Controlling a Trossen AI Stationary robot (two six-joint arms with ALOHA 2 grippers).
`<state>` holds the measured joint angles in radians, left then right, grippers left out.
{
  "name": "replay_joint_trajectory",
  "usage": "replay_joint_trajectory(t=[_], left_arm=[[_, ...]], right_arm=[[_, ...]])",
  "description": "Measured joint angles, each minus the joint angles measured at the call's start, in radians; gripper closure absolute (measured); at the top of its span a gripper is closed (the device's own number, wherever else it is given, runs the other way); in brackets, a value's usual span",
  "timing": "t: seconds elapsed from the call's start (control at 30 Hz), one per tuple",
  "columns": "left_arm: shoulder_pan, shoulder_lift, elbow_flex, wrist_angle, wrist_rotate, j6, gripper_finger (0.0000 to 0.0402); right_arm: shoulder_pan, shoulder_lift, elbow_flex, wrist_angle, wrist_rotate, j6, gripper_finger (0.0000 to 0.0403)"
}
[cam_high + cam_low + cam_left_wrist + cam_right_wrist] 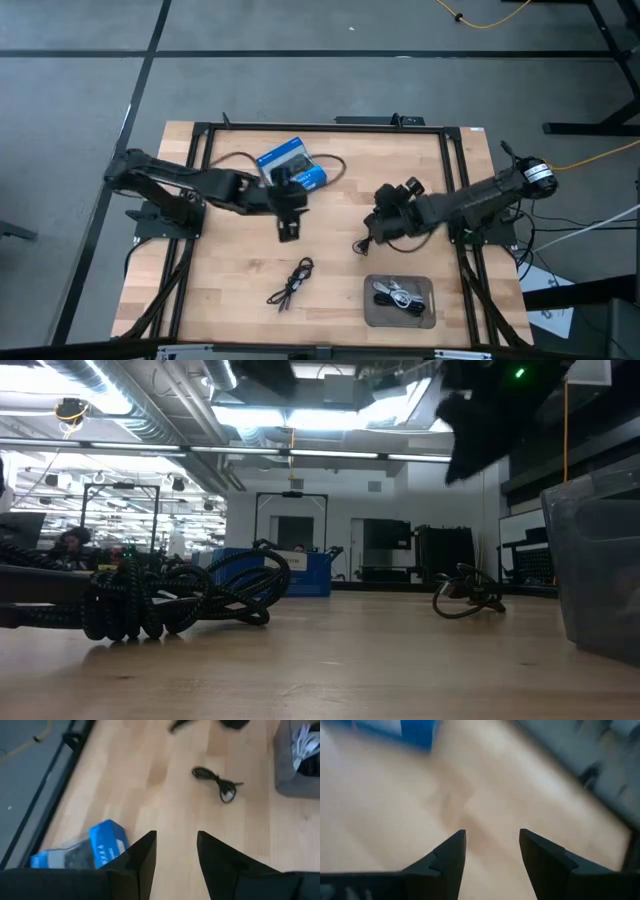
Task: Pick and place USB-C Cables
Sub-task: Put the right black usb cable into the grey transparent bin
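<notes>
One black USB-C cable [292, 283] lies loosely coiled on the wood near the table's near edge, large in the low view [180, 595]. A second black cable [358, 245] [220, 782] [465, 595] lies on the table beside my right gripper. More cables, whitish and black [397, 295], lie in the grey tray. My left gripper [288, 230] [177, 850] hovers open just nearer than the blue box, over bare wood. My right gripper [375, 222] [492, 845] is open above the table's middle right and holds nothing.
The blue box [292, 165] [100, 845] sits near the far edge. The grey tray [372, 315] [600, 575] stands at the near right. A black frame [200, 130] rims the table. Bare wood lies between the arms.
</notes>
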<state>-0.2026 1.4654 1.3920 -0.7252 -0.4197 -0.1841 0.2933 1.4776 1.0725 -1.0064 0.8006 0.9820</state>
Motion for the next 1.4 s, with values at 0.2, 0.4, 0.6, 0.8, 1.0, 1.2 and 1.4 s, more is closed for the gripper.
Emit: replay_joint_trajectory(t=[0.2, 0.4, 0.6, 0.8, 1.0, 1.2, 1.4], left_arm=[[-0.022, -0.169, -0.141, 0.020, -0.009, -0.050, 0.0266], [-0.055, -0.217, -0.322, 0.191, -0.010, -0.155, 0.0266], [-0.080, -0.207, -0.460, 0.337, -0.008, -0.174, 0.0266], [-0.096, -0.208, -0.512, 0.383, -0.009, -0.235, 0.0266], [-0.121, -0.208, -0.514, 0.387, -0.009, -0.252, 0.0266], [-0.133, -0.208, -0.514, 0.386, -0.010, -0.252, 0.0266], [-0.133, -0.208, -0.514, 0.389, -0.018, -0.252, 0.0266]], right_arm=[[-0.149, 0.000, 0.000, 0.057, -0.482, -0.282, 0.0214], [-0.158, 0.000, 0.000, 0.150, -0.668, -0.626, 0.0214], [-0.122, 0.015, 0.000, 0.228, -0.672, -1.024, 0.0214], [-0.118, 0.081, 0.000, 0.262, -0.672, -1.071, 0.0214], [-0.119, 0.184, 0.000, 0.219, -0.695, -1.121, 0.0214], [-0.119, 0.305, 0.000, 0.239, -0.758, -1.184, 0.0214], [-0.119, 0.394, 0.008, 0.226, -0.741, -1.149, 0.0226]])
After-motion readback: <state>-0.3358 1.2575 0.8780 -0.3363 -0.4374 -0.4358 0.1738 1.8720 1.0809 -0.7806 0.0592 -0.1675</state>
